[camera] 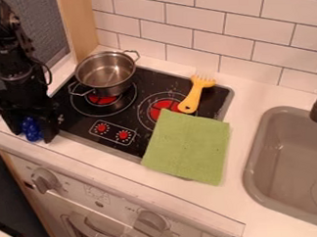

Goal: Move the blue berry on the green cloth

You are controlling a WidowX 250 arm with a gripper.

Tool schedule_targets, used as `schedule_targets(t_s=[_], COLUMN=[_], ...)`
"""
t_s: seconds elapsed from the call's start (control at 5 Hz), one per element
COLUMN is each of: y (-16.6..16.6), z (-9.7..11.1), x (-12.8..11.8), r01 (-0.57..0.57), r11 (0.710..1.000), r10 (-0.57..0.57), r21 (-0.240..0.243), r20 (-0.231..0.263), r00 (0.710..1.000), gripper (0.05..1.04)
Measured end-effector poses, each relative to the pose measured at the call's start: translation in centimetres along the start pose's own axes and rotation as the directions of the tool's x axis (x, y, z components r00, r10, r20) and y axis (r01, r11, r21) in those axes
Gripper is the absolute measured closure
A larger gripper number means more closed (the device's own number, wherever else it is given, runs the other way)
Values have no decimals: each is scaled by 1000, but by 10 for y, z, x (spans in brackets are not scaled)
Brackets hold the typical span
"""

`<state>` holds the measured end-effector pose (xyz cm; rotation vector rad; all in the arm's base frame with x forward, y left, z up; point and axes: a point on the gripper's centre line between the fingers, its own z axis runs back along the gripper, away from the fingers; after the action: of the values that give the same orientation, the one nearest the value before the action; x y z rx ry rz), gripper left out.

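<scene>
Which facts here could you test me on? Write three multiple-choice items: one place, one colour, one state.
1. Where is the blue berry?
A) On the green cloth
B) In the sink
C) In the gripper

2. What colour is the fork?
A) Yellow
B) Red
C) White

3. How is the pot?
A) Covered by a lid
B) Upright without a lid
C) Tipped on its side

1: C, the berry shows between the gripper's two fingers.
2: A, its handle and prongs are yellow.
3: B, it stands on its base, inside in plain view.
</scene>
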<state>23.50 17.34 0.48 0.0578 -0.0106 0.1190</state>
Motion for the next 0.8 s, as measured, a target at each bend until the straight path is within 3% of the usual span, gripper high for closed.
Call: schedule_targets(t_s=[0.2,0.4,0.6,0.8], y=[-1,-22,-76,-126], z=[2,34,69,87], x=[-1,6,24,43], r01=[-9,18,148,322], r11=[1000,999,989,947], r10=[9,-16,-145,-318], r21=[-18,-27,-11,8], r20=[9,85,155,181], r00=[1000,996,977,931], gripper=[221,222,222,222])
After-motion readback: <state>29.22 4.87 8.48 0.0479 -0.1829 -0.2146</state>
